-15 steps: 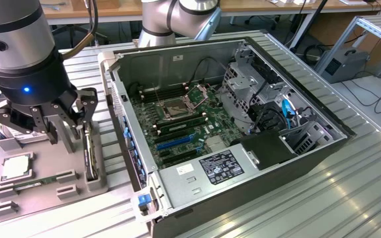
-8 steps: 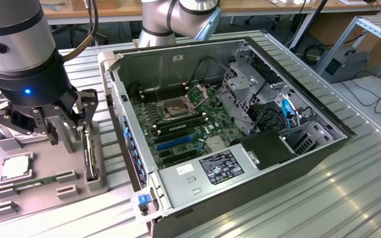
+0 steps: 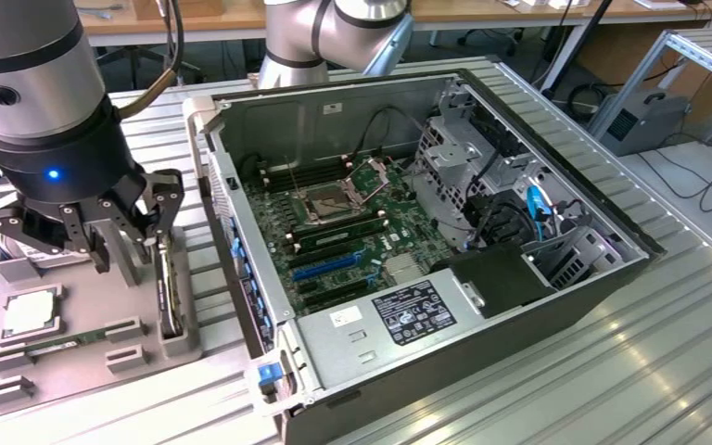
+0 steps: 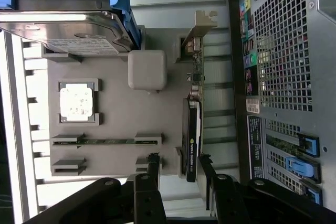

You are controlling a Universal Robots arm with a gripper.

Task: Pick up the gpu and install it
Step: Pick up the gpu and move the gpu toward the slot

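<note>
Hovering over the grey tray (image 4: 115,124), the gripper (image 4: 178,165) has its fingers (image 4: 153,169) spread open either side of the gpu (image 4: 192,135). The card stands on edge in its tray slot beside the computer case (image 3: 480,362), not yet gripped. Pickup and installation both remain; the blue card slots (image 3: 325,267) look vacant.

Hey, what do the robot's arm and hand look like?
The arm is built of silvery-grey tubes with darker grey joint caps, and a black cable runs alongside it. The wrist is a black cylinder with a small blue light. The hand is black, with jointed linkage fingers.
</note>
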